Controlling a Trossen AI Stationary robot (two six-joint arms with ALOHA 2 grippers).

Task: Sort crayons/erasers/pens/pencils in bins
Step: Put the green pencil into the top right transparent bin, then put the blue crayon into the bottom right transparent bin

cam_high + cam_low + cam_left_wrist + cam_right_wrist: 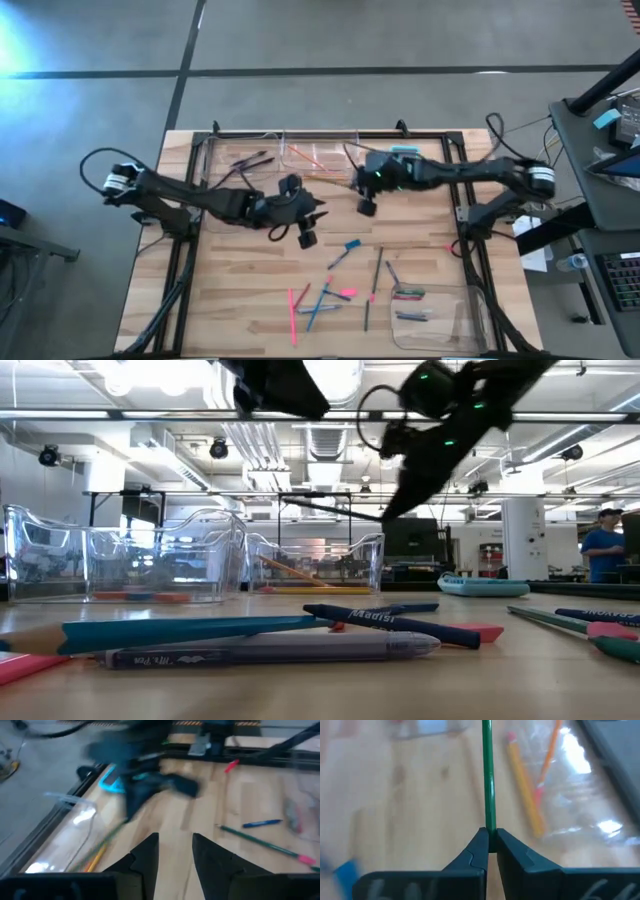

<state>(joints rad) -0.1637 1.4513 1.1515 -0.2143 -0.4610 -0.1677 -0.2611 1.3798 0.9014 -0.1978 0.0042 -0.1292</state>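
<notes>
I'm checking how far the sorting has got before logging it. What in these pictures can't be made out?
- Erasers: none identifiable; in the high view the loose items on the table are too small to tell apart.
- Left wrist view: motion blur smears the right arm.
- Green pencil in the right gripper: its far end is cut off by the right wrist view's edge.

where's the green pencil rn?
The green pencil is clamped in the right tool, held in the air over the back middle of the table, just short of the clear bin holding the yellow pencils.
</notes>
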